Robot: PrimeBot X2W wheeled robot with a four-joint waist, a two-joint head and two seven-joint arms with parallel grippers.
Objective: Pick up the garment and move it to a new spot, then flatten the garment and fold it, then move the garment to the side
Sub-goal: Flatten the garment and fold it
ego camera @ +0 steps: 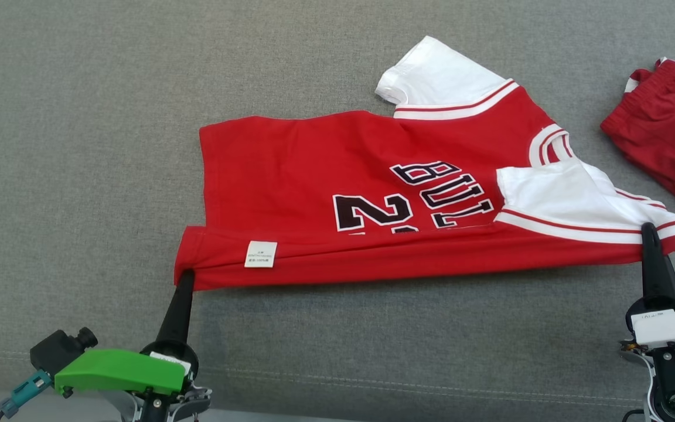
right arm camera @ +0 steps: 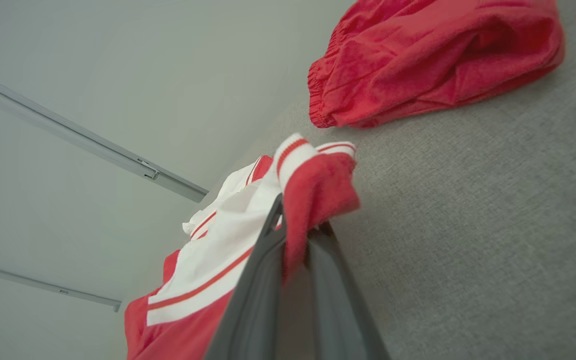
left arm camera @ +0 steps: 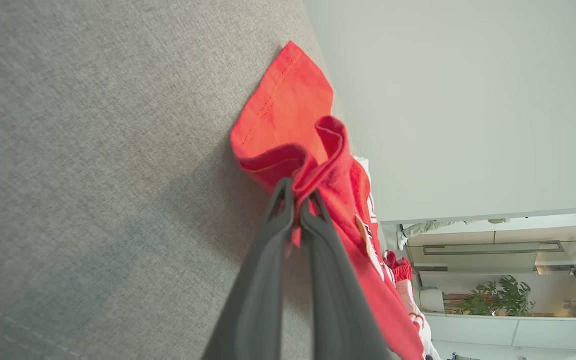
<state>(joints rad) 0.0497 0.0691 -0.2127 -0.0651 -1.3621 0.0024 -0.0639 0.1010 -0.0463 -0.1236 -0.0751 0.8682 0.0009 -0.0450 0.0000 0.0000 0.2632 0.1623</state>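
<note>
On the red and white cotton basketball jersey (ego camera: 290, 176), the raised near edge hides the bottom of the black number (ego camera: 372, 212), and a folded white sleeve (ego camera: 554, 193) lies beside the black lettering (ego camera: 449, 187). The white label (ego camera: 260, 254) carries print too small to read. The tips of my left end effector (ego camera: 186, 274) and right end effector (ego camera: 648, 230) are buried in the jersey's near corners. Right of the jersey, crumpled red fabric shorts (ego camera: 665, 140) run off the picture's edge.

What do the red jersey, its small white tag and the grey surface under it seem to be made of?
Red jersey: soft knit, likely cotton, matte; it drapes and shows stitched hems.
White tag: thin woven or printed fabric; too small to tell.
Grey surface: coarse woven upholstery, matte, with visible weave and a sewn seam.
</note>
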